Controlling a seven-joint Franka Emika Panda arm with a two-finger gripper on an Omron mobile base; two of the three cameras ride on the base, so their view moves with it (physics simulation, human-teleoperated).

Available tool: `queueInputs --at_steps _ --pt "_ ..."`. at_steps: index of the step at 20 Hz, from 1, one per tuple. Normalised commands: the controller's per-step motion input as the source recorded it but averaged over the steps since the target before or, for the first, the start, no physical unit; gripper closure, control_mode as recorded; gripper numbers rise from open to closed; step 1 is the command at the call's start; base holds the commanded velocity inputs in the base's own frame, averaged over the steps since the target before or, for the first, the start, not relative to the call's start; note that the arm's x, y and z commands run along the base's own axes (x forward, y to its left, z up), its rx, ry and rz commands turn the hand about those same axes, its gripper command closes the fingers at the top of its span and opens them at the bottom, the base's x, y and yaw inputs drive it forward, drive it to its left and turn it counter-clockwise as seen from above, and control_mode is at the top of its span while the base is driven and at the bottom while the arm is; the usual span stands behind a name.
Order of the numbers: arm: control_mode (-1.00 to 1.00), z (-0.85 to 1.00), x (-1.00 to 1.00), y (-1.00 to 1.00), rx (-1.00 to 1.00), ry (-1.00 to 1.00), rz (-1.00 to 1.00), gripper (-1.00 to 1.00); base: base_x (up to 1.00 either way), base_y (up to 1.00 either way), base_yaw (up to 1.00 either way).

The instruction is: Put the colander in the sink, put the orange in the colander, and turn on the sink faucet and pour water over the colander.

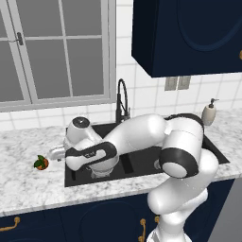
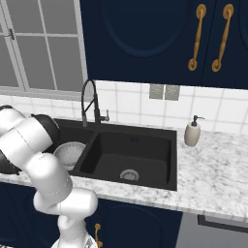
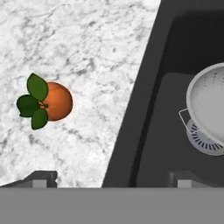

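Note:
The silvery colander (image 2: 69,153) stands upright in the left basin of the black sink (image 2: 145,130), over the drain; it also shows as the colander (image 3: 209,101) in the hand view. The orange (image 3: 53,101), with green leaves, lies on the marble counter left of the sink, seen too as the orange (image 1: 41,163). My gripper (image 3: 113,180) hovers above the sink's left rim, open, with nothing between its fingertips (image 3: 41,178); the orange lies ahead and toward one finger's side. The black gooseneck faucet (image 1: 122,98) rises behind the basins. My arm hides most of the colander in the left base view.
A beige soap dispenser (image 2: 193,131) stands on the counter right of the sink. Dark wall cabinets (image 1: 189,33) hang above the right side, and a window (image 1: 52,52) is behind the left counter. The marble counter (image 1: 28,184) runs to the front edge.

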Motion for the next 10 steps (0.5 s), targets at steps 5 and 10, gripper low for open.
queueInputs --at_steps 5,10 --pt "-1.0 0.13 0.01 0.5 0.1 -0.05 -0.09 -1.0 0.0 0.0 0.0" --pt "-1.0 0.37 0.0 0.27 0.16 0.12 -0.12 -1.0 0.0 0.0 0.0"
